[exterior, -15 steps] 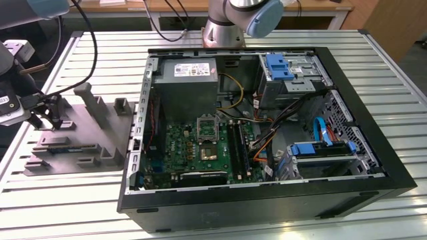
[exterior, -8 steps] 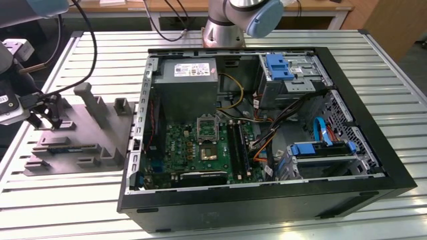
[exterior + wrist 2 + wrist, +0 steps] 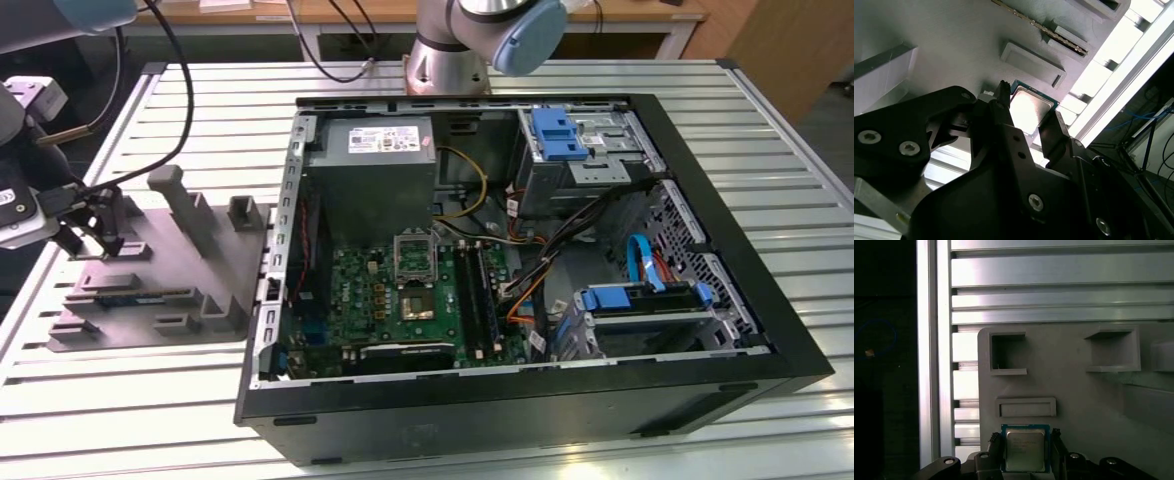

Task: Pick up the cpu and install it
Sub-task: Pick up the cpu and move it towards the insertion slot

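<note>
No text can be read with confidence. In the exterior view, note the white label (image 3: pixel 390 140) on the power supply (image 3: pixel 380 195): its print is too fine to read. In the first wrist view, the cpu (image 3: pixel 1025 450) bears faint engraved lines, likewise illegible.

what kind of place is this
Probably a robotics lab bench for PC assembly: an open computer case sits on a slatted aluminium table, beside a grey parts fixture where the arm's gripper is at the cpu.

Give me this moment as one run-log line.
gripper: at grey tray, exterior view's left | fingers: shut on cpu | computer case: apart | install: not yet done
</note>
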`<action>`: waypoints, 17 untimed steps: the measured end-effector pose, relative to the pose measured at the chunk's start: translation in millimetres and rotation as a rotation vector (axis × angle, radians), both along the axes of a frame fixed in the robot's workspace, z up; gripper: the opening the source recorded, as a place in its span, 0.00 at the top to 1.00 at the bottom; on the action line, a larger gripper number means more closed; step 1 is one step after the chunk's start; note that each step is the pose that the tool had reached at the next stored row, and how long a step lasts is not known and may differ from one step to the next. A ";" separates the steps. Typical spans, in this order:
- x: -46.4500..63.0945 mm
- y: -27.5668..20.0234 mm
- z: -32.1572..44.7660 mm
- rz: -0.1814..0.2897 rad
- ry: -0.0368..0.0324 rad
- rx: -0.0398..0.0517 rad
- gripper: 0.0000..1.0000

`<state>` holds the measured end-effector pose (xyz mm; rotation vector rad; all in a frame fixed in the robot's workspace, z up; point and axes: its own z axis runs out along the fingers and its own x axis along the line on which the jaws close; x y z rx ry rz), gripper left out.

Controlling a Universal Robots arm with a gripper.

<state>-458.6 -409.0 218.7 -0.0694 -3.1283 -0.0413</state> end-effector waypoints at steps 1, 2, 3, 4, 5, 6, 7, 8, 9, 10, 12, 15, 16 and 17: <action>0.0 0.0 0.1 0.000 -0.0001 0.0001 0.53; 0.0 0.0 0.4 0.000 0.0000 0.0000 0.53; 0.0 0.0 0.6 0.000 0.0000 0.0000 0.53; 0.0 0.0 0.9 0.000 0.0000 0.0000 0.53; 0.0 0.0 1.3 0.000 0.0000 0.0000 0.53; 0.0 0.0 1.7 0.000 0.0001 0.0000 0.53; 0.0 0.0 2.1 0.000 0.0001 -0.0001 0.53; 0.0 0.0 2.4 0.000 -0.0001 0.0000 0.53; 0.0 0.0 2.7 0.000 -0.0001 0.0001 0.53; 0.0 0.0 3.2 0.000 0.0000 0.0000 0.53; 0.0 0.0 3.9 0.000 -0.0001 0.0001 0.53; 0.0 0.0 5.1 0.000 -0.0001 0.0000 0.53; 0.0 0.0 5.5 0.000 -0.0001 0.0001 0.53; 0.0 0.0 5.9 0.000 0.0000 0.0000 0.53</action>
